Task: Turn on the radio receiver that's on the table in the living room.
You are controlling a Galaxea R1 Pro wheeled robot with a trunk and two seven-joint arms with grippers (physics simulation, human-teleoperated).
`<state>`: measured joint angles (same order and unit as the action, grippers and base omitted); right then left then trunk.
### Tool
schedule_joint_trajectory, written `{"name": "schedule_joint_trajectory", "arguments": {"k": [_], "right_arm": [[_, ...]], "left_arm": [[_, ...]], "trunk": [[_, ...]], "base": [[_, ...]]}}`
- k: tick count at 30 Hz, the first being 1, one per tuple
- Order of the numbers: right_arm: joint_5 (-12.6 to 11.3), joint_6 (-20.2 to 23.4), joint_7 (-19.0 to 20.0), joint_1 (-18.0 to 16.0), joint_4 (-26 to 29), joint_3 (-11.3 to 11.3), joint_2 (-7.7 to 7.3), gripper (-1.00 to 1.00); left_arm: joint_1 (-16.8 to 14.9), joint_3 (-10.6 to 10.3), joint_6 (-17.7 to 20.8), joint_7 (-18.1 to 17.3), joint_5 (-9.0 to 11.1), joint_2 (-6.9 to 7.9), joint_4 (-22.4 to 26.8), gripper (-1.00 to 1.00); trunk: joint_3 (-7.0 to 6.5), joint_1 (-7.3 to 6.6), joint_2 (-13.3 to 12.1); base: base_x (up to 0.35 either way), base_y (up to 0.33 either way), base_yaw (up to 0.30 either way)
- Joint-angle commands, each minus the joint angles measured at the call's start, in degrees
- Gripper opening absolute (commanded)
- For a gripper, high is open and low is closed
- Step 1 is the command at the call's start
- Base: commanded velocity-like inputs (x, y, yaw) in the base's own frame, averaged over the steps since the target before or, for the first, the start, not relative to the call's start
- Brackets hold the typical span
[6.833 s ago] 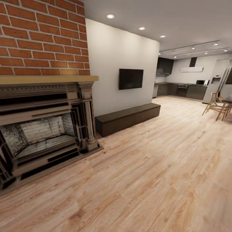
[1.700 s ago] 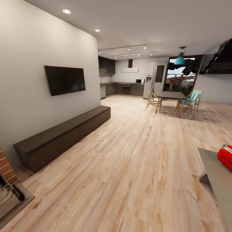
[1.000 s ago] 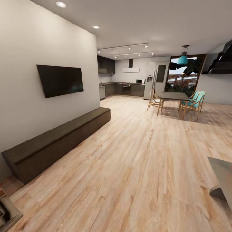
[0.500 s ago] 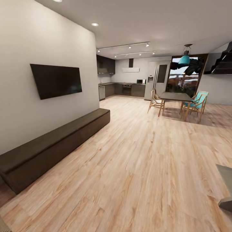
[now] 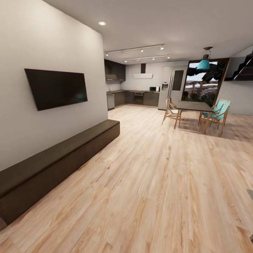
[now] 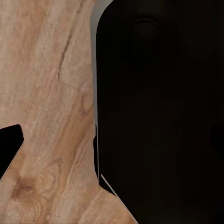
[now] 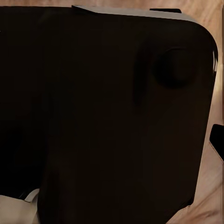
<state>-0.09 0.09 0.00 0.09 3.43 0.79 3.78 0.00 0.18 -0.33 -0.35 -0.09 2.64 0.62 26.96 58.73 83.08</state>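
1. A sliver of the table [image 5: 251, 194] is cut off at the head view's right edge
2. Both wrist views are blocked by dark housing over wood floor [image 6: 46, 93]; neither gripper's grasp can be told
3. The radio receiver, seen earlier, is lost as the view moves forward

Both wrists point down beside dark robot bodywork [image 6: 158, 116] (finger state unclear).

A large black rounded body [image 7: 107, 116] is seen across most of the frame, with a round recess in its upper right. Wood floor [image 7: 212, 186] is seen along the right edge. A pale patch [image 7: 16, 210] is noted at lower left.
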Motion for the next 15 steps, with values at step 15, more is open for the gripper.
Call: {"name": "schedule_joint_trajectory", "arguments": {"k": [15], "right_arm": [[0.0,0.0,0.0,0.0,0.0,0.0,0.0,1.0]], "left_arm": [[0.0,0.0,0.0,0.0,0.0,0.0,0.0,1.0]], "trunk": [[0.0,0.0,0.0]], "base": [[0.332,0.0,0.0]]}}
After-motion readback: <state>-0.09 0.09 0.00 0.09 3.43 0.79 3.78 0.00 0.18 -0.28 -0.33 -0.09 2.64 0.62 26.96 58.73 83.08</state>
